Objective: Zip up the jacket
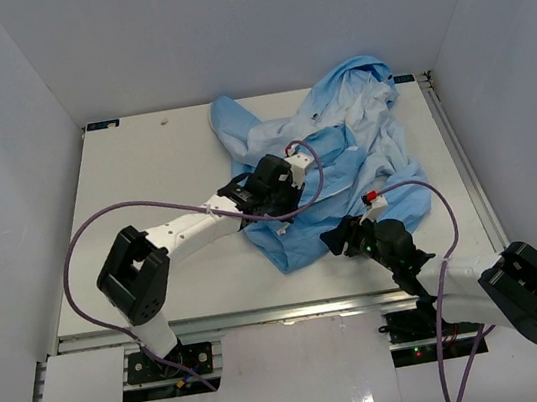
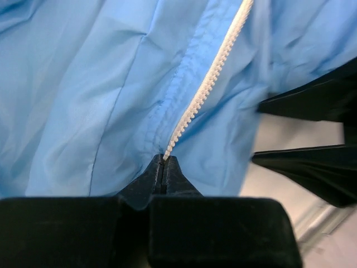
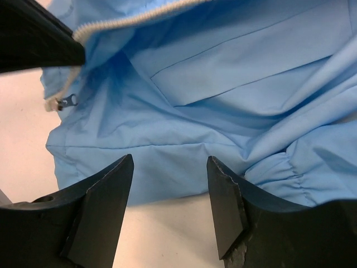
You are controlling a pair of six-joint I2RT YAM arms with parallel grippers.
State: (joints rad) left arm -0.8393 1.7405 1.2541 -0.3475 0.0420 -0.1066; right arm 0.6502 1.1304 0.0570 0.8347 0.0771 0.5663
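Left gripper (image 2: pixel 163 165): fingers pressed together, pinching the lower end of the white zipper strip (image 2: pixel 212 78) on the jacket (image 1: pixel 340 140). The jacket is light blue and crumpled, lying from the far edge of the table (image 1: pixel 144 179), right of centre, down to near the front edge. Right gripper (image 3: pixel 170 162): fingers spread, just beside the jacket's near hem and over bare table, gripping nothing.

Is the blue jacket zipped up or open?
Open. The jacket lies crumpled with pale lining showing. The left pincer, shut, pinches a single row of white zipper teeth, not joined to another row.
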